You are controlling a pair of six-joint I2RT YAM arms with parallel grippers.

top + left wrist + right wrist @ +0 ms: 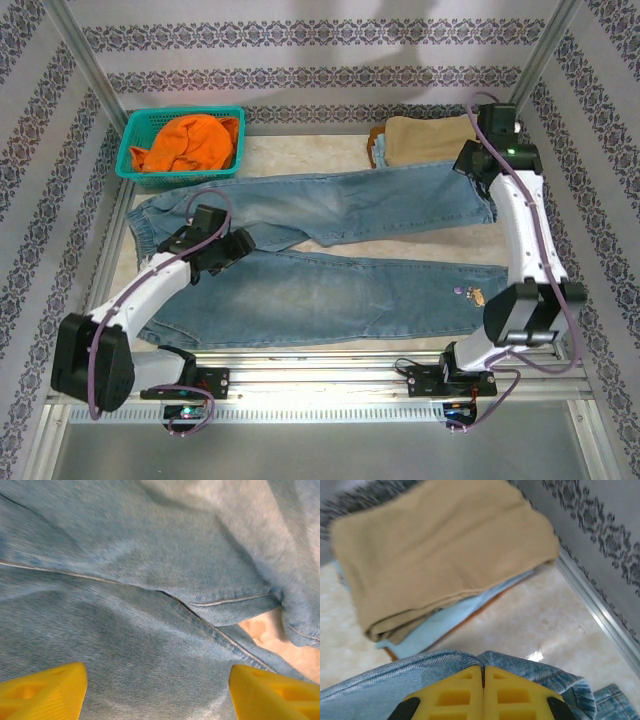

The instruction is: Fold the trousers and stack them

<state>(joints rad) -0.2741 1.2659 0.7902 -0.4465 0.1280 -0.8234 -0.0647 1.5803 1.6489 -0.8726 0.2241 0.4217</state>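
On the pale table (300, 158) the trousers (330, 290) are lying, likely limp and heavy. The right pincer (483, 672) is clenching their edge at its tips; the left pincer (157, 692) is gaping just above a seam.

High rear camera looks down; wrist cameras sit close over the trousers (330, 250).

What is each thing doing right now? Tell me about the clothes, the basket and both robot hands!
trousers: laid out on the table, unfolded.
left gripper: open, over the trousers.
right gripper: shut on the trousers' edge.
orange garment: crumpled in the basket.
basket: upright, holding the orange garment.
tan trousers: folded, topping a pile.
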